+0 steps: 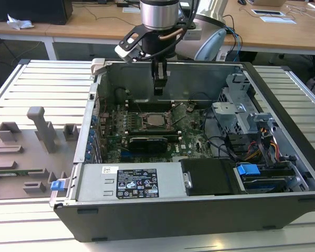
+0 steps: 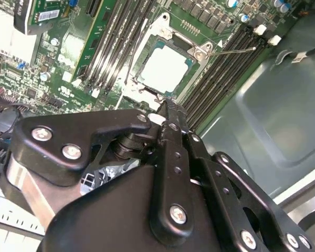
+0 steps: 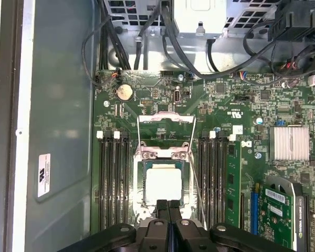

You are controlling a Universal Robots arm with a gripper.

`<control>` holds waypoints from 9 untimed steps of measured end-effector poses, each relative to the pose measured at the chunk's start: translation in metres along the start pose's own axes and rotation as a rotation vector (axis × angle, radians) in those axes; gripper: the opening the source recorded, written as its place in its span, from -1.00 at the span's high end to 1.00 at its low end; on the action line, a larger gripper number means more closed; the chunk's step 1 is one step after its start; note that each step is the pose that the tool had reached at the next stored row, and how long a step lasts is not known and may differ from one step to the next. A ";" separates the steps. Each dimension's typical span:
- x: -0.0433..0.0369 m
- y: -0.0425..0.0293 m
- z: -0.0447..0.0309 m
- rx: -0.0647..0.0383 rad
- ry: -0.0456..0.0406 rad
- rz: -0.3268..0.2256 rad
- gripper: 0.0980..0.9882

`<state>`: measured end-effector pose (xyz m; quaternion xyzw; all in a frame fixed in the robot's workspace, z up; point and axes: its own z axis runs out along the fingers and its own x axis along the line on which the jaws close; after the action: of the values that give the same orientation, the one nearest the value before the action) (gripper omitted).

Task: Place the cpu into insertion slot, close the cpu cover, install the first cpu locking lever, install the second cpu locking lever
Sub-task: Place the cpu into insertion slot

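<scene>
Cpu (image 3: 163,184): silvery-grey square, seated flat inside the insertion slot (image 3: 139,184), centred on the motherboard (image 3: 241,105).

Cpu cover (image 3: 166,118): thin metal frame, swung open off the slot, joined at the slot's edge on the coin-cell side; chip top fully exposed.

Locking lever (image 2: 236,51): thin wire rod, unlatched, slanting across the memory slots (image 3: 113,178) beside the socket.

Gripper (image 3: 168,203): black, jaws pressed together, nothing between them; in the exterior view hanging inside the computer case (image 1: 199,210), above the socket and apart from it.

Case: lying open on a slatted metal table (image 1: 42,79).

Grey fixture tray (image 1: 21,152): on the table, just beside the case at the exterior view's left.
</scene>
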<state>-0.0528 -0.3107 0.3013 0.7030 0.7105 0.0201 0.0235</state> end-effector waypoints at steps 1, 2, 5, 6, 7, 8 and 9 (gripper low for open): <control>0.0000 0.0000 0.0000 0.000 0.0000 0.000 0.98; 0.0000 0.0000 -0.0001 0.000 -0.0001 0.000 0.98; 0.0000 0.0000 -0.0001 0.000 -0.0002 0.000 0.98; 0.0000 0.0000 -0.0001 0.000 -0.0001 0.000 0.98; 0.0000 0.0000 -0.0001 0.000 -0.0001 0.000 0.98; 0.0000 0.0000 -0.0001 0.000 -0.0001 0.000 0.98; 0.0000 0.0000 -0.0001 0.000 -0.0001 0.000 0.98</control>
<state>-0.0528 -0.3107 0.3014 0.7030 0.7105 0.0200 0.0234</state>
